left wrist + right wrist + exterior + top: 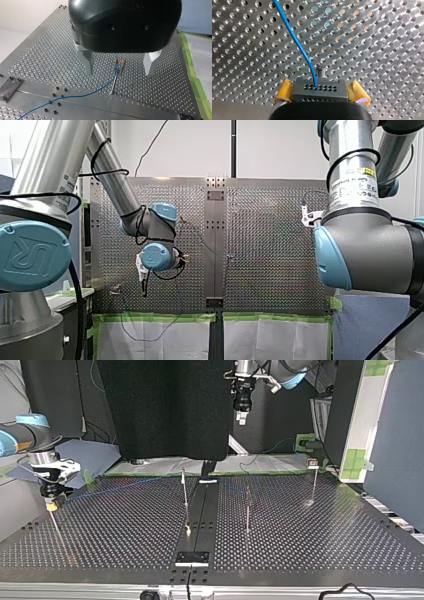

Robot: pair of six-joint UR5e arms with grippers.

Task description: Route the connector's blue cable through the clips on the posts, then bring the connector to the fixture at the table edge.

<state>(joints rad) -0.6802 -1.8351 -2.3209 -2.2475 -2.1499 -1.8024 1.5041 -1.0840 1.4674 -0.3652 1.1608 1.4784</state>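
Note:
The grey connector (pixel 320 91) sits between the yellow pads (pixel 284 91) of my right gripper (pixel 321 88). The pads flank its sides, splayed, not pressing. Its blue cable (pixel 297 42) leaves the connector and runs away over the perforated plate. In the top view my right gripper (pixel 50 502) stands atop a thin post (pixel 57 530) near the table's left edge. My left gripper (pixel 120 66) hangs open high over a post (pixel 114 80); the cable (pixel 82 93) passes through the post's clip (pixel 119 61). In the top view my left gripper (pixel 242 412) is far back, above the table.
Three thin posts (pixel 185 500) (pixel 247 510) (pixel 314 485) stand across the middle of the table. A dark rail (pixel 197 520) runs down its centre. Green tape (pixel 192 72) marks the far edge, and a black screen (pixel 165 405) hangs behind.

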